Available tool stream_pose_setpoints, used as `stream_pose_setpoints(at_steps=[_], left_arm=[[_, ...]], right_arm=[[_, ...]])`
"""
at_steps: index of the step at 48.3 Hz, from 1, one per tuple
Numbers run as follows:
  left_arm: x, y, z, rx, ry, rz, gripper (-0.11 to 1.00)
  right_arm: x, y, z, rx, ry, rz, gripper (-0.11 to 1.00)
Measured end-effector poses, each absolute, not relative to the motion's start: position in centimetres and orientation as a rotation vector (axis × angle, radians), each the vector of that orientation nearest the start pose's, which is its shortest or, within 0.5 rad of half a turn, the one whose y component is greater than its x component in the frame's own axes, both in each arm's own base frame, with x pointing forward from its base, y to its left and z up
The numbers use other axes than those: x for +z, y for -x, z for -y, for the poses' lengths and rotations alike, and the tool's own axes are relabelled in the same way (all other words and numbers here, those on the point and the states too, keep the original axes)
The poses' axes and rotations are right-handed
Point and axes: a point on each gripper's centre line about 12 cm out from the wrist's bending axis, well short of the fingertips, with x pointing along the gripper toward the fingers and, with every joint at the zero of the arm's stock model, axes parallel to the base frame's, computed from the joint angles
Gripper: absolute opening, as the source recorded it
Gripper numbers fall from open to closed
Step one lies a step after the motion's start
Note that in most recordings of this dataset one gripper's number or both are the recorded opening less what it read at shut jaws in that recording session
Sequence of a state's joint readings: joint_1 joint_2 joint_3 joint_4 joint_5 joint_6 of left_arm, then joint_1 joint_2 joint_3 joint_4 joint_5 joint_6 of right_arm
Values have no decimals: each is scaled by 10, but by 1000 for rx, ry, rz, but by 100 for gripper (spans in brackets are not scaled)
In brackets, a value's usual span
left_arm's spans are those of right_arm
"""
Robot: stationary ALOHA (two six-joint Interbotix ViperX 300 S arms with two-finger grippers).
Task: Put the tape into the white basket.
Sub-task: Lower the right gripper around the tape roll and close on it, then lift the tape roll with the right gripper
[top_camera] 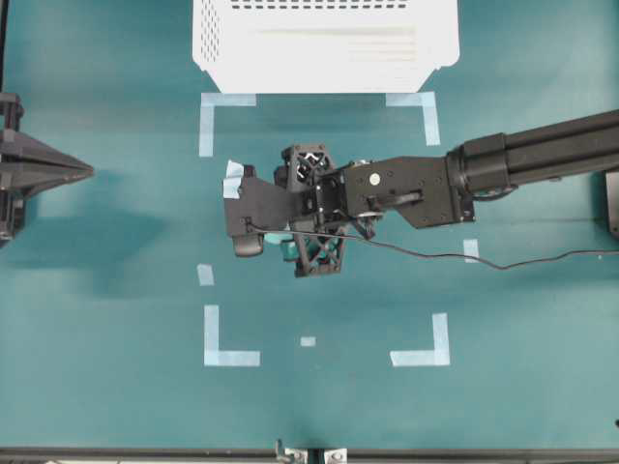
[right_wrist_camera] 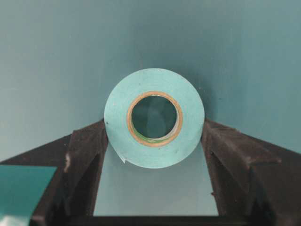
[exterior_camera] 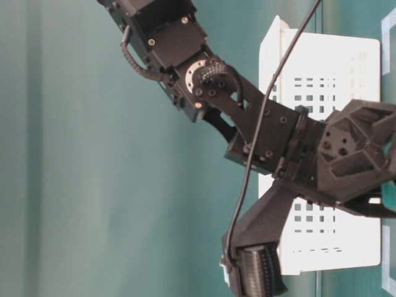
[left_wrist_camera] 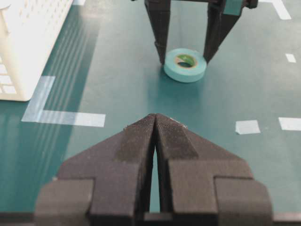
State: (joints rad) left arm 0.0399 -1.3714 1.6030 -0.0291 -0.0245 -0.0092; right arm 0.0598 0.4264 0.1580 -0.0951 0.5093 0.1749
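**Tape sitting right between the right gripper's fingers, basket waiting at the far end**

So the tape is lying flat on the green table, hole facing up, pretty much in the middle of the area marked off by the pale-blue corner strips. From the right wrist view the roll fills the gap between the two black fingers, and they look like they're touching its sides or just about. Can't say for sure they've got a real grip on it. From the left wrist view you see those same fingers coming straight down on either side of the roll, which is flat on the table.

The right gripper reaches in from the right side, arm stretched out over the middle of the table, so from overhead only a sliver of teal peeks out from under it.

The left gripper is parked over at the left edge, pointing at the tape from well apart, its jaws pressed together with nothing in them.

The white basket sits at the far edge of the table, beyond the far corner strips, well apart from the tape.
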Motion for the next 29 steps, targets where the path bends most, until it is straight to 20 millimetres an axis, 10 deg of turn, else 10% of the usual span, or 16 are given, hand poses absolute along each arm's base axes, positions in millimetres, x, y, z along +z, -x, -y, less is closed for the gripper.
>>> stream_pose_setpoints(at_steps=[13,29], left_arm=[[152,-125,-5,45,44,-206,-11],[151,-125,-5,45,44,-208,-11]], right_arm=[[122,-488,-18,-43,26,-1080,68],[210,-482,-21,-68,26,-1077,68]])
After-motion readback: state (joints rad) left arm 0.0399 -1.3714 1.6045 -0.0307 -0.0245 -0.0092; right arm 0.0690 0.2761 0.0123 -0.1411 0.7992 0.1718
